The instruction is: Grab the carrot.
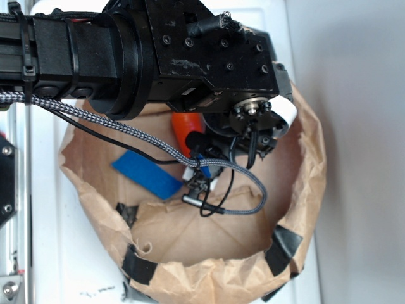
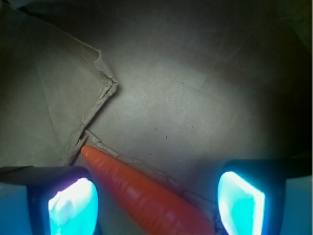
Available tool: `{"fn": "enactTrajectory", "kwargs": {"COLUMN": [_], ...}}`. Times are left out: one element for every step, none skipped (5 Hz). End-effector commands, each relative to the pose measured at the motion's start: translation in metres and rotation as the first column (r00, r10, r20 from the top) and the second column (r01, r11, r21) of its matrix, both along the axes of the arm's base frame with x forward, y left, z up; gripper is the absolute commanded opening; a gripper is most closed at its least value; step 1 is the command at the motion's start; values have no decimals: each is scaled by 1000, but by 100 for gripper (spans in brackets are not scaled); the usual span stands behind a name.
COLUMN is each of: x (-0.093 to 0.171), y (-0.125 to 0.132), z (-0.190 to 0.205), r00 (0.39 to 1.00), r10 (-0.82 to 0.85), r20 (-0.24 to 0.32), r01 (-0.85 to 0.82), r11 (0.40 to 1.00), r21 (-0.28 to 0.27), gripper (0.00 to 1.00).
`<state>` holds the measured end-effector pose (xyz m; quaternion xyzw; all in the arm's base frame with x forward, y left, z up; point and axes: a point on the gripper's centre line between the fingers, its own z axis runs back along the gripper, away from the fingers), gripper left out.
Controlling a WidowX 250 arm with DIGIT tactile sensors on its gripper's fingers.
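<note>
The orange carrot point(image 2: 146, 198) lies on the brown paper floor of a bag, its pointed tip toward the upper left in the wrist view. My gripper point(image 2: 156, 205) is open and straddles it, with one glowing fingertip point(image 2: 73, 205) to the carrot's left and the other to its right, both apart from it. In the exterior view only a small orange part of the carrot point(image 1: 187, 126) shows under the black arm, and the gripper's fingers are hidden by the arm.
The brown paper bag point(image 1: 297, 209) has a rolled, crumpled rim patched with black tape. A flat blue rectangular piece point(image 1: 147, 173) lies inside it, left of the arm. Braided cable point(image 1: 234, 190) loops below the wrist. A paper fold point(image 2: 100, 88) rises at the left.
</note>
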<state>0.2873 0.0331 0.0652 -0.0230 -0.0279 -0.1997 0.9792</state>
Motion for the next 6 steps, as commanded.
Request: {"fn": "enactTrajectory", "kwargs": {"x": [7, 12, 14, 14, 8, -1], "y": [-10, -10, -8, -4, 2, 12], "z": [14, 9, 10, 17, 34, 32], "r00": [961, 897, 818, 781, 761, 749], "r10": [-224, -397, -523, -597, -641, -656], "r20": [159, 194, 242, 182, 102, 94], "r01": [218, 384, 510, 588, 636, 648], "r11": [974, 918, 852, 802, 768, 755], "r21": [56, 99, 117, 107, 77, 97], "gripper": [100, 100, 100, 100, 100, 100]}}
